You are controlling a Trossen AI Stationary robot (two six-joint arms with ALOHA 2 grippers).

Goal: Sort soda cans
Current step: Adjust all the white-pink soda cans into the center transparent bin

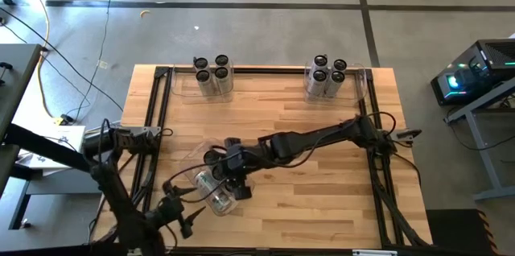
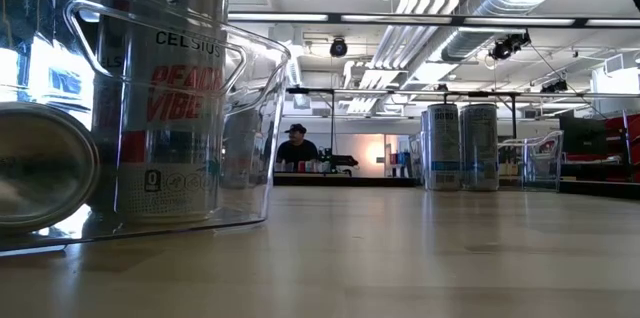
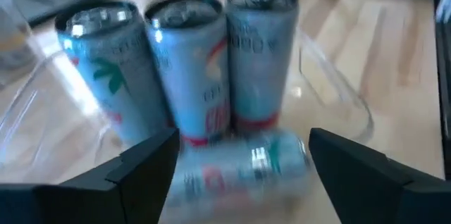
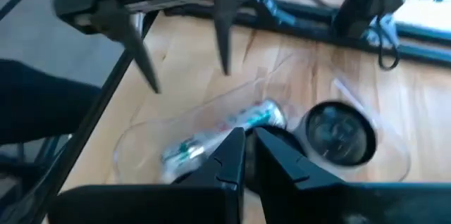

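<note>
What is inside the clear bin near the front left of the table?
The clear bin holds three upright soda cans and one fallen can lying on its side. The right arm hides more from above.

Upright cans (image 3: 187,69) probably blocking fallen can (image 3: 243,168)

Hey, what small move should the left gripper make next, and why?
Probably ease the left gripper forward around the toppled can. Its jaws stand open either side of that can, which lies on its side before three upright cans in the clear bin.
</note>
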